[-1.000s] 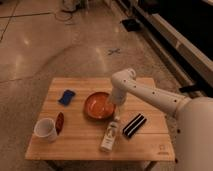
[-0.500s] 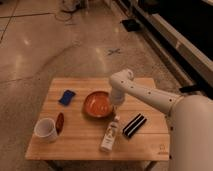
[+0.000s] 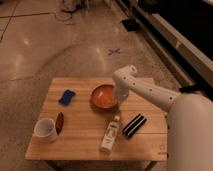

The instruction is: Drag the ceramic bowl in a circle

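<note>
The ceramic bowl (image 3: 102, 96) now sits a little farther toward the far edge of the wooden table (image 3: 80, 145) and slightly more to the right than half a second ago. It lies in the far middle of the tabletop. The gripper (image 3: 120, 98) has moved with it and stands at the bowl's right rim, pointing down from the white arm (image 3: 150, 92). Whether it clasps the rim or merely presses on it cannot be told.

Nothing else has shifted:
- the blue sponge (image 3: 66, 96) left of the bowl
- the white mug (image 3: 46, 130) at the near left, with a dark red item (image 3: 59, 122) just beside it
- the bottle (image 3: 111, 132) lying in front of the bowl
- the black striped packet (image 3: 134, 125) to the bottle's right

The bottle's pale label shows no readable writing.
</note>
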{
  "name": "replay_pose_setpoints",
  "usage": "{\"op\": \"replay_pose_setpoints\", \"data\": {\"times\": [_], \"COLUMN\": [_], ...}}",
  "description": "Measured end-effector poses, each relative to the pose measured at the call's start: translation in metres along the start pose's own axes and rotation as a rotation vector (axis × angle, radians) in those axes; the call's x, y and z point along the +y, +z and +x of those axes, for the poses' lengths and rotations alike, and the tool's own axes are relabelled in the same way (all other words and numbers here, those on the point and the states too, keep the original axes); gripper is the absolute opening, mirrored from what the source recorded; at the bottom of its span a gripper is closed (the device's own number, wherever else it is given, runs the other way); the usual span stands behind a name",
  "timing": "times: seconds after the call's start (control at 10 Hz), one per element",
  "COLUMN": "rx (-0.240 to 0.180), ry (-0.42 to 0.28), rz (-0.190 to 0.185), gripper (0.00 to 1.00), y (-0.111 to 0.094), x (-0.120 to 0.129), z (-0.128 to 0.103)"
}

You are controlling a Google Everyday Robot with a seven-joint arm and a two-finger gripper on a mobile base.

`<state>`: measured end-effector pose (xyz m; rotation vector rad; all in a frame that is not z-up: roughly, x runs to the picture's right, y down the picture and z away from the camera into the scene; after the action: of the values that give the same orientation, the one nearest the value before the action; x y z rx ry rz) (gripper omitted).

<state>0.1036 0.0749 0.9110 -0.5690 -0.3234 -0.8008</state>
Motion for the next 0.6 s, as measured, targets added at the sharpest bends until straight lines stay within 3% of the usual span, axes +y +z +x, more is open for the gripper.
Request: {"op": "replay_pose_setpoints", "data": {"times": [0.3, 0.6], "rx": [0.021, 0.012], "ry": [-0.034, -0.185], "rz": [-0.033, -0.069], "gripper": [0.0, 0.0], "y": [-0.007, -0.019], "x": [0.033, 0.065], "z": [0.009, -0.017]}}
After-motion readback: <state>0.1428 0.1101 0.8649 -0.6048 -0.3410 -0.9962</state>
